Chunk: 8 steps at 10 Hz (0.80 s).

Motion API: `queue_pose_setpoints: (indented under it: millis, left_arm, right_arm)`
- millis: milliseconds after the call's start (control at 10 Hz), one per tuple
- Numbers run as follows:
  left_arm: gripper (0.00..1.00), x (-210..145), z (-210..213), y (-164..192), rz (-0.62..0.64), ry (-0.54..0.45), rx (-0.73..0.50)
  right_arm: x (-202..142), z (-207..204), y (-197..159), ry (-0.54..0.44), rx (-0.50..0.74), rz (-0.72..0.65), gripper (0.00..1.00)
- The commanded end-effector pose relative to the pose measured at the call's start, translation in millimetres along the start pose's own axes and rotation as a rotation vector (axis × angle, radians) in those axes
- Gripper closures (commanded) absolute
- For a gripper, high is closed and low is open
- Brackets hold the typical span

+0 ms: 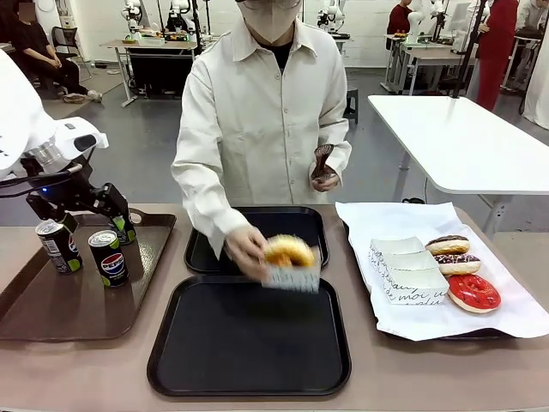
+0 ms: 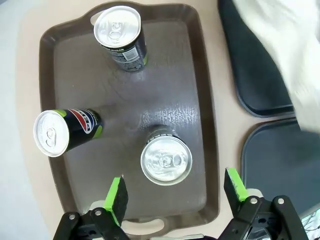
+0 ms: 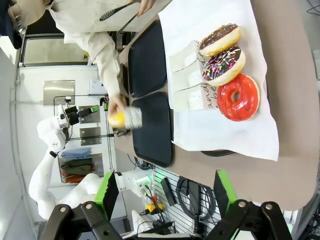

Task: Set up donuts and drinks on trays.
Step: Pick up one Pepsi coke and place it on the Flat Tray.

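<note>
Left zone: the brown tray (image 1: 34,313) carries all three drinks. A green-marked can (image 1: 58,245) stands at its left edge and the Pepsi can (image 1: 108,256) right of its middle. A third can (image 2: 166,159) stands at the middle of the far side, near the rim. The left claw (image 2: 176,189) hangs near the Pepsi can with its fingers spread wide and pinching nothing. The can lies between the lines of the two pads, not touched.

Centre zone: the far black tray (image 1: 292,221) and the near black tray (image 1: 249,343) are both bare. The person's hand (image 1: 244,249) holds a yellow donut (image 1: 290,251) in its paper sleeve over the far edge of the near tray.

Right zone: the white paper (image 1: 515,313) holds a chocolate donut (image 1: 447,245), a sprinkled donut (image 1: 457,263) and a red donut (image 1: 473,293), with empty sleeves (image 1: 403,270) beside them. The right claw (image 3: 166,190) is spread and empty, high above this zone.

Progress, as judged: early. No item rests on a black tray yet, and three cans and three donuts remain.

Clearance: the cans stand well apart, leaving finger room. The brown tray's raised rim must be cleared on lifting. The person's arm crosses the far tray. The near tray's left and near parts are open.
</note>
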<state>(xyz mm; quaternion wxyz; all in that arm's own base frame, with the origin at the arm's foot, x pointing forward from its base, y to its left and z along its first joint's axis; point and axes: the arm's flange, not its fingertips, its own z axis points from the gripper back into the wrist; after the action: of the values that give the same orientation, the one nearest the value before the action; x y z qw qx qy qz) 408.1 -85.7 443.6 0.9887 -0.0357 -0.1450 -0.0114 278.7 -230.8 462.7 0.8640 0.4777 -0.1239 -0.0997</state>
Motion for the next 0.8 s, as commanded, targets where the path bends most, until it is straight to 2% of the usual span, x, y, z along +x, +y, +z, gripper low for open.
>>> queue_pose_setpoints:
  millis: [0, 400, 700]
  left_arm:
    - [0.0, 20, -19, -14, -0.001, 0.069, 0.107]
    - [0.0, 33, -45, -20, 0.016, 0.139, 0.17]
    - [0.0, 33, -56, -11, 0.04, 0.181, 0.153]
  right_arm:
    - [0, 1, -1, -0.004, 0.017, 0.007, 0.0]
    - [0, 1, -1, -0.004, 0.017, 0.007, 0.0]
    - [0, 1, -1, -0.004, 0.017, 0.007, 0.0]
